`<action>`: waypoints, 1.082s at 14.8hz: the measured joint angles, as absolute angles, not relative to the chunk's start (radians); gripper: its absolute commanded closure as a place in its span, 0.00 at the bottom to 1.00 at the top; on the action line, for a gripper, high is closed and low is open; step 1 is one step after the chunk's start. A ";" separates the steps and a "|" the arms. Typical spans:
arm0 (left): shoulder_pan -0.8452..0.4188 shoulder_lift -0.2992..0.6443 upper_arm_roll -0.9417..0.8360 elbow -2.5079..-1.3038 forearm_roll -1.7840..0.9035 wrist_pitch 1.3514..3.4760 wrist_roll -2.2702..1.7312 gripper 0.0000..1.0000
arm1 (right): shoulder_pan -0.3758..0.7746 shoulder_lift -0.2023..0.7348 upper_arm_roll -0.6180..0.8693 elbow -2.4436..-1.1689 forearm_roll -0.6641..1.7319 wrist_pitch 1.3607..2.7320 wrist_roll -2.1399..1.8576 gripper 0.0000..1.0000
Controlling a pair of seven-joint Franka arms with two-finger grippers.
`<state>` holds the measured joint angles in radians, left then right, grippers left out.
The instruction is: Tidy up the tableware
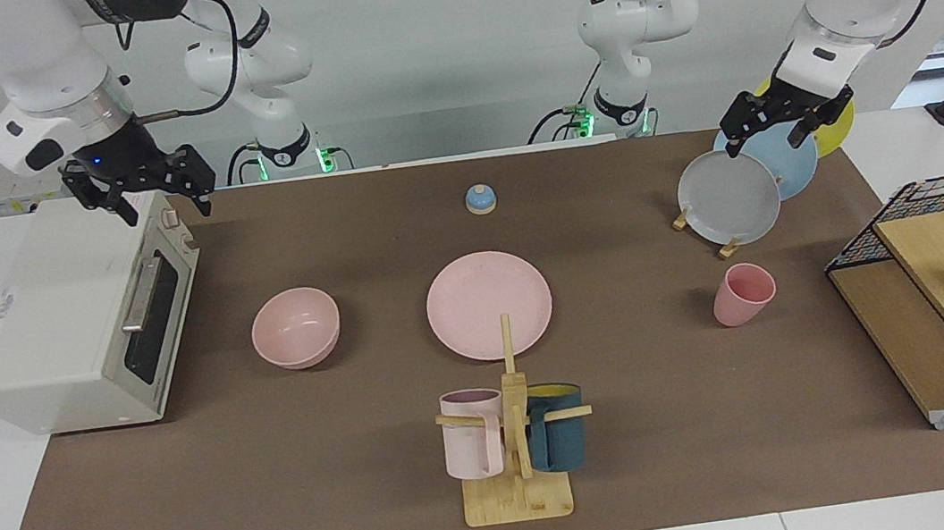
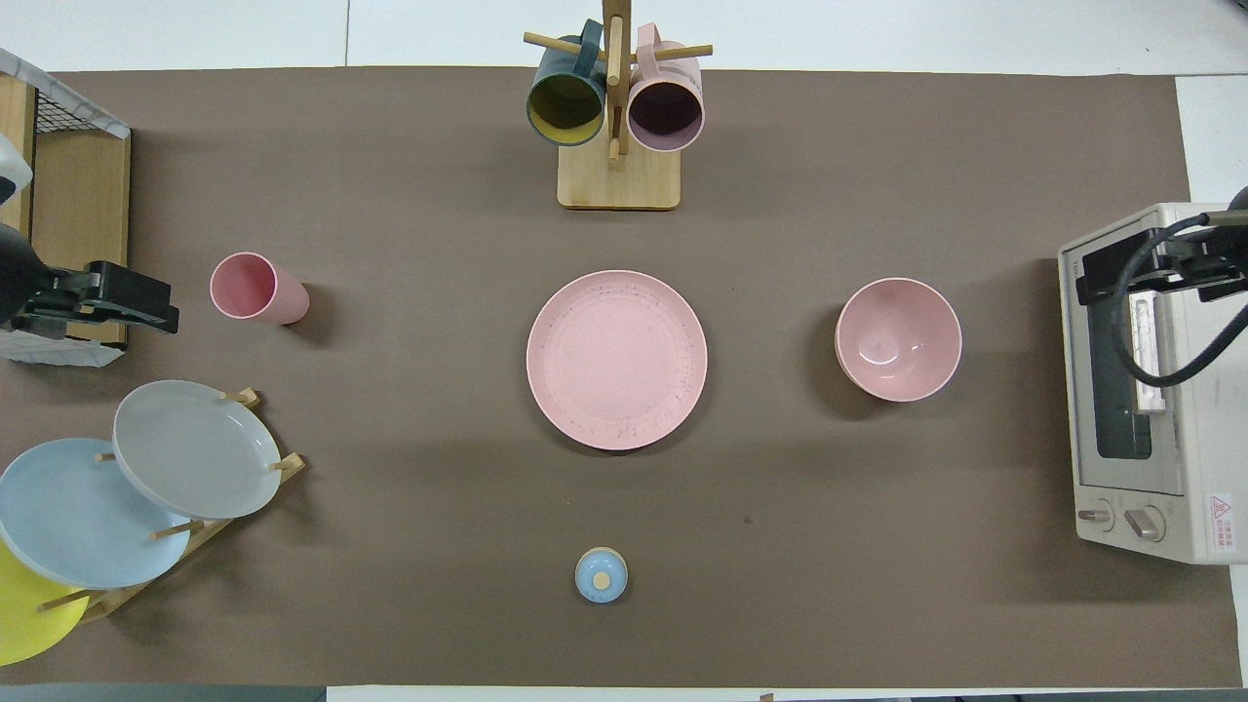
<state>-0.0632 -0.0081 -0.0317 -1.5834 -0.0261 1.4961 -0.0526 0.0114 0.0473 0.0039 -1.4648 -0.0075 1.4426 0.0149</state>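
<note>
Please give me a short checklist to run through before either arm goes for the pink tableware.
1. Right gripper free: ok, jaws open, nothing held, up over the toaster oven.
2. Left gripper free: ok, jaws open, nothing held, up beside the wooden shelf.
3. Pink plate bare: ok, flat at mid-table, nothing on it.
4. Pink bowl upright: ok, empty, toward the right arm's end.
5. Pink cup upright: ok, toward the left arm's end.
6. Mug stand apart from the plate: ok in the overhead view.
</note>
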 measured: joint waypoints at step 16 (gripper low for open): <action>-0.063 -0.008 -0.032 -1.583 -0.026 1.496 -0.053 0.00 | 0.288 0.166 0.004 -1.894 -0.008 2.080 0.252 0.00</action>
<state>-0.0633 -0.0082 -0.0317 -1.5834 -0.0261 1.4961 -0.0526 0.2878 0.1665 0.0045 -1.8937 -0.0082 2.0803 0.2522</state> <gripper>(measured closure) 0.000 0.000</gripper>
